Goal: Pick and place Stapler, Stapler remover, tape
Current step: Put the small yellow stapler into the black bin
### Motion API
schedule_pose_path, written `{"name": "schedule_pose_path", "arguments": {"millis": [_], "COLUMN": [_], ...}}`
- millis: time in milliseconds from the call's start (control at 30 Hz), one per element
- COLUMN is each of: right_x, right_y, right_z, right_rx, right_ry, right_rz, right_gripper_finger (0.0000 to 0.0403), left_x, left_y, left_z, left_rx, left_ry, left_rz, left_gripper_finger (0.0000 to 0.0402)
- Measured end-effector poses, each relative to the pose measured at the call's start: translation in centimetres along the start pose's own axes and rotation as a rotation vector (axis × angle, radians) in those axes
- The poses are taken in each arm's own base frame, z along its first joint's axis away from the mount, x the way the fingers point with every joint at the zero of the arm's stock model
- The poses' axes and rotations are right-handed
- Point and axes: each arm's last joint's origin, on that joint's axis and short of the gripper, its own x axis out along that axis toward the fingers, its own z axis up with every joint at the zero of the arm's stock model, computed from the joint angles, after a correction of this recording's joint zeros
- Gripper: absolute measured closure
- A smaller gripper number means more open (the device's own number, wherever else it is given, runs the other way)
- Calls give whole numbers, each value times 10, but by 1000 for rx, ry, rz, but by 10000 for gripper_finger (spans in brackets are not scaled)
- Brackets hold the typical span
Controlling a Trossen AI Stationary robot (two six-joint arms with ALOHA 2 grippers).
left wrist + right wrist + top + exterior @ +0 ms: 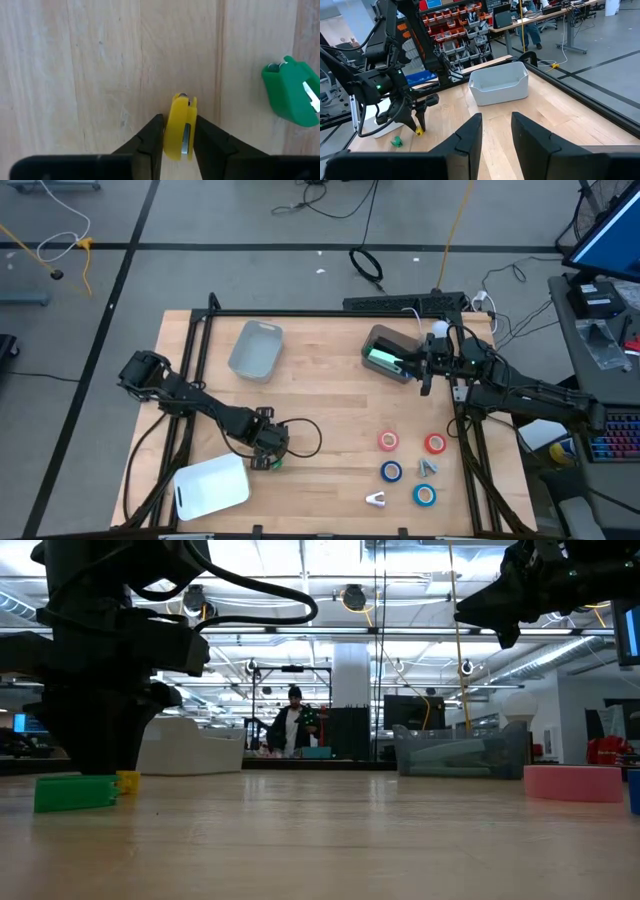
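Note:
My left gripper [267,448] stands near the table's near-left, pointing down, shut on a small yellow staple remover [180,127]. A green clip-like piece [276,464] lies on the wood just beside it, also in the left wrist view [292,95]. My right gripper [424,370] hovers open [496,131] beside a grey bin [398,340] that holds a green stapler [382,358]. Two red tape rolls [388,441] [434,444] and two blue ones [391,471] [424,495] lie flat at near-right, with two small staple removers [428,467] [376,499] among them. My left gripper pinches the yellow staple remover across its two flat sides [176,142], one finger [150,137] on each side. The fingers come from above, pointing down. The remover stands on edge at table level [128,780]; whether it touches the wood, I cannot tell.
A pale blue-grey bin [255,348] sits on the far-left part of the table. A white lid-like tray [210,486] lies at the near-left corner, close to my left arm. Bare wood stretches across the middle. A person [291,726] stands in the room behind.

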Motion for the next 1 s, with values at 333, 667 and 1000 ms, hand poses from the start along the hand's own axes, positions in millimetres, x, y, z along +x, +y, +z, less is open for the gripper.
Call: {"name": "schedule_pose_path", "arguments": {"millis": [333,667,1000], "right_x": [0,6,37], "right_y": [0,1,23], "right_z": [0,-1,-7], "right_rx": [0,26,-168], "right_ry": [0,33,25], "right_rz": [0,80,344], "right_gripper_finger": [303,303,303], "left_x": [0,-25,-96], "left_y": [1,17,61], "left_z": [0,30,90], "left_rx": [23,-79,-180], "left_ry": [9,-77,-361], "left_rz": [-3,-54,-235], "left_gripper_finger": [309,309,309]}}
